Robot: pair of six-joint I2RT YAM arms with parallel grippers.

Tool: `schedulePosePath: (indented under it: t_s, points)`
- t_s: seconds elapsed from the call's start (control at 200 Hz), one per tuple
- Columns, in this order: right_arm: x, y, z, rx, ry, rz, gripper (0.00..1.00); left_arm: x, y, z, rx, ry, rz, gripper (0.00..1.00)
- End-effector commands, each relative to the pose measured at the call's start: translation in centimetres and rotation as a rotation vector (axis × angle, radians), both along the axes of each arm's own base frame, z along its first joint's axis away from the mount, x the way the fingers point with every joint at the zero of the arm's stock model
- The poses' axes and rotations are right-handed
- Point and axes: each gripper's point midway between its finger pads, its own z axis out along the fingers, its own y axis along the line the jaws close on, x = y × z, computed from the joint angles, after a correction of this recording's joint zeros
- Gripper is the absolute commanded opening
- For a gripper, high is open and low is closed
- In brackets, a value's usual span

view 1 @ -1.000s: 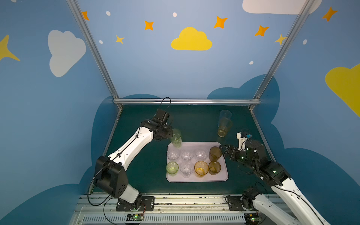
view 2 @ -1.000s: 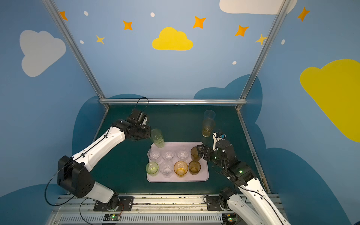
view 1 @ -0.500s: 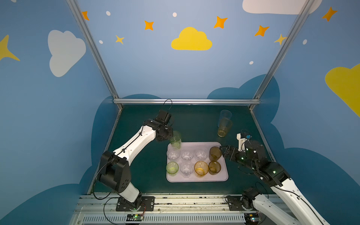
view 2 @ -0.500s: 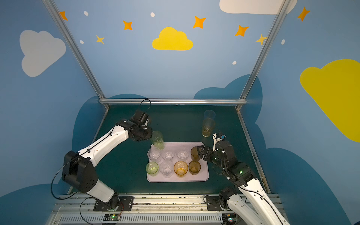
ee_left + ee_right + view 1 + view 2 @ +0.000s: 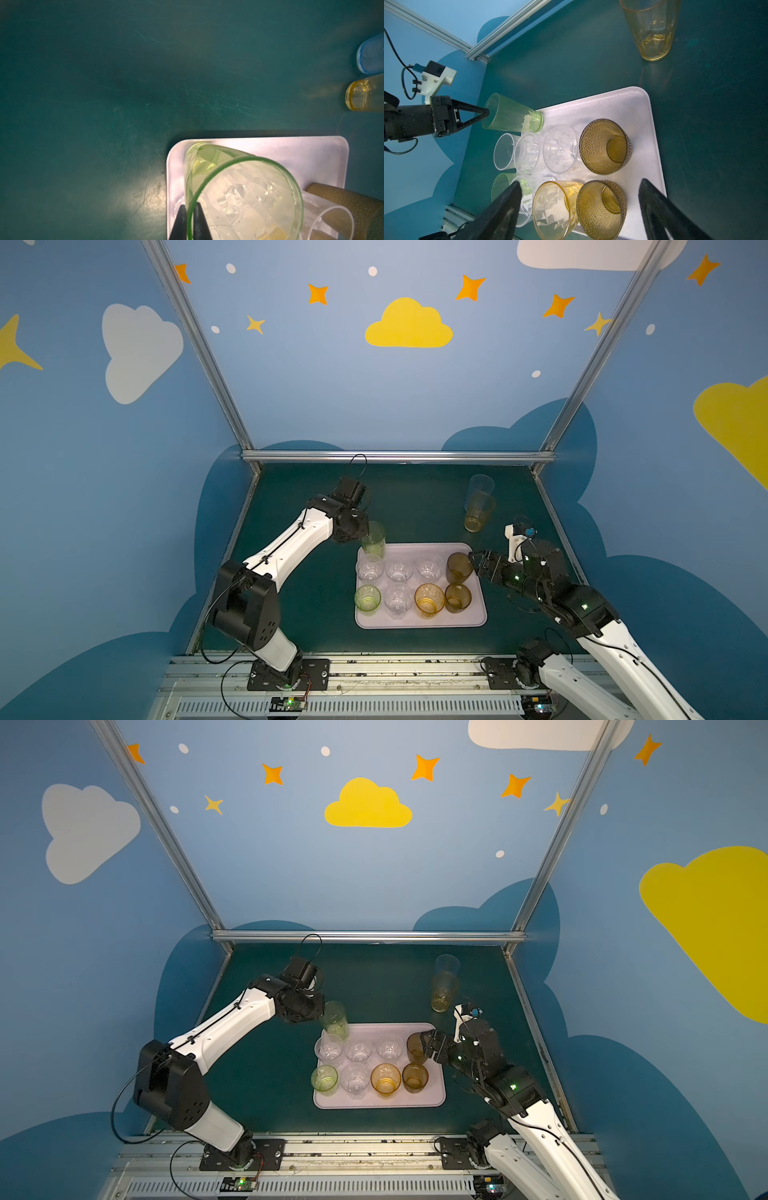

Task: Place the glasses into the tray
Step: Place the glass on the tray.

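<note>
Pinching tall green glass, left end effector, at tray corner

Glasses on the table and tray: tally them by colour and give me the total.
Clear short faceted tumblers: 4
Green transparent tumblers: 2 (tall green tumbler, short green tumbler)
Amber transparent tumblers, short and tall: 2
Brown dimpled short tumblers: 2
Pale blue tall transparent tumbler: 1
Total: 11
</note>
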Motion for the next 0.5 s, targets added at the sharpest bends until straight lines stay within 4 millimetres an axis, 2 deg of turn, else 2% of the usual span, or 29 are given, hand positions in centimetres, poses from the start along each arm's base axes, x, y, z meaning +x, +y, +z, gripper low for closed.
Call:
schedulePosePath:
  t_s: [0.0, 0.17, 0.38, 0.496]
  points:
    - [0.0, -0.37, -0.75, -0.009, 0.018, -0.02, 0.87, -0.19, -0.09, -0.49, 0.008, 0.017, -0.001, 0.11]
    - [0.02, -0.38, -0.88, -0.006, 0.025, -0.025, 0.87, -0.23, -0.08, -0.64, 0.006, 0.023, -0.001, 0.14]
    - [0.15, -0.39, -0.93, -0.005, 0.029, -0.031, 0.87, -0.19, 0.11, -0.23, 0.008, 0.002, 0.002, 0.37]
    - [0.13, -0.39, -1.03, 0.004, 0.038, -0.036, 0.87, -0.2, 0.37, 0.33, 0.012, -0.02, 0.006, 0.41]
